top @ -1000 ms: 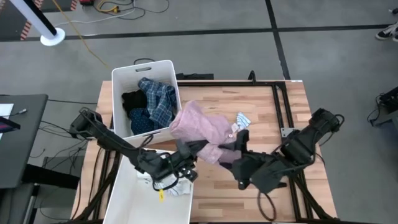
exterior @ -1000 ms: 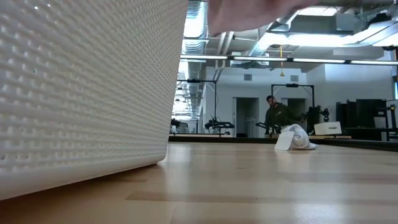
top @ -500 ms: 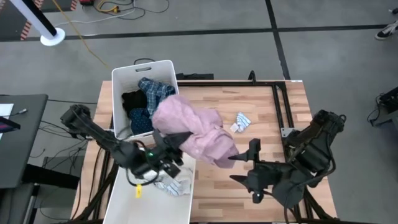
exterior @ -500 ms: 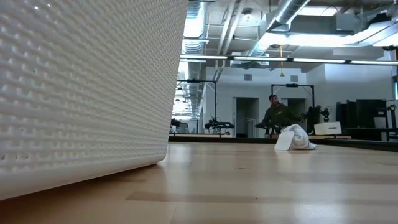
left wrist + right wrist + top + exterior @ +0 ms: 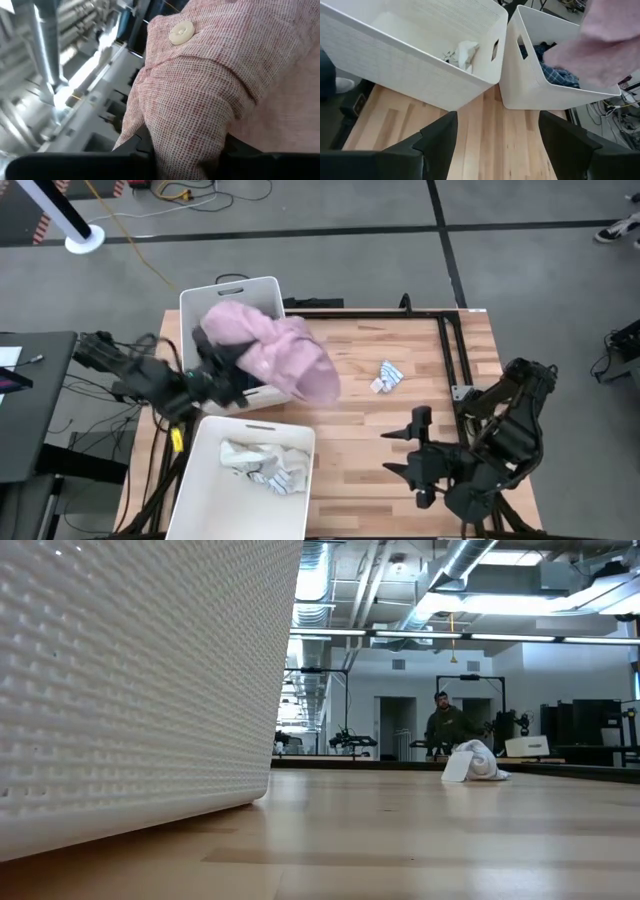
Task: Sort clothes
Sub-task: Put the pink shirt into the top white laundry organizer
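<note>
My left gripper [image 5: 215, 365] is shut on the pink shirt [image 5: 272, 352], which it holds above the far white bin [image 5: 232, 288]. The shirt fills the left wrist view [image 5: 210, 90], where a button [image 5: 181, 31] shows. The bin holds the blue plaid shirt [image 5: 560, 76] and dark garments. My right gripper [image 5: 405, 452] is open and empty over the table's near right part. A small white sock [image 5: 385, 377] lies on the table and also shows in the low view [image 5: 475, 762]. More white socks [image 5: 265, 463] lie in the near bin [image 5: 205, 480]. My left gripper holds a bunched fold of the pink shirt [image 5: 190, 145] between its fingers, coming from the table's left side. The cloth covers the place of contact. The shirt is lifted, spreads over the far bin, and its free end [image 5: 322, 385] hangs past the bin's right wall.
The two white bins stand side by side at the table's left [image 5: 500, 75]. The near bin's wall [image 5: 130, 690] fills the left of the low view. Bare wood lies between the sock and my right gripper. A person [image 5: 445, 725] is far off in the room behind.
My left gripper has gone toward the table's far left with the pink shirt, which now hangs over the far bin. My right gripper has drawn away from the shirt toward the near edge.
</note>
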You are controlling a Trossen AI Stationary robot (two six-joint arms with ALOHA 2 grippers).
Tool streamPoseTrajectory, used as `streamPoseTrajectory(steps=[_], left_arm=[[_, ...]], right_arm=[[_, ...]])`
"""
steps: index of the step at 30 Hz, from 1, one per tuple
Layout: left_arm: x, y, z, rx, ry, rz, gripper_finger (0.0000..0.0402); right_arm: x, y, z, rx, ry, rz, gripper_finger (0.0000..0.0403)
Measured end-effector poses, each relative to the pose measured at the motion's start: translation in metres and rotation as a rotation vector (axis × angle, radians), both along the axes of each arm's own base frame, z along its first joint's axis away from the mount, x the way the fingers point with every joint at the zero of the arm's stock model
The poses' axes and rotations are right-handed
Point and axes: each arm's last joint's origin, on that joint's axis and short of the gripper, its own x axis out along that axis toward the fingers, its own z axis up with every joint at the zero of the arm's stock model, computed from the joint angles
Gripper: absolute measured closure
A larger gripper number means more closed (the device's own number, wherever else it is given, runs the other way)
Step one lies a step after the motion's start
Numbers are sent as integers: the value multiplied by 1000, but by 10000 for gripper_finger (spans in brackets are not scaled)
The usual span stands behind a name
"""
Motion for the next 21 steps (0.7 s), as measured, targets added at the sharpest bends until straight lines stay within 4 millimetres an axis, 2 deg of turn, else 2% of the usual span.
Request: streamPoseTrajectory(steps=[5, 11, 15, 21], left_arm=[[-40, 32, 1, -138, -27, -43, 321], [-80, 61, -2, -251, -55, -15, 321], [-95, 72, -8, -291, -45, 41, 321], [-102, 81, -20, -336, 9, 125, 321]], right_arm=[[-2, 3, -1, 9, -1, 4, 112], [0, 6, -15, -2, 33, 1, 112], [2, 7, -26, -9, 59, -11, 112], [5, 10, -36, -17, 67, -12, 112]])
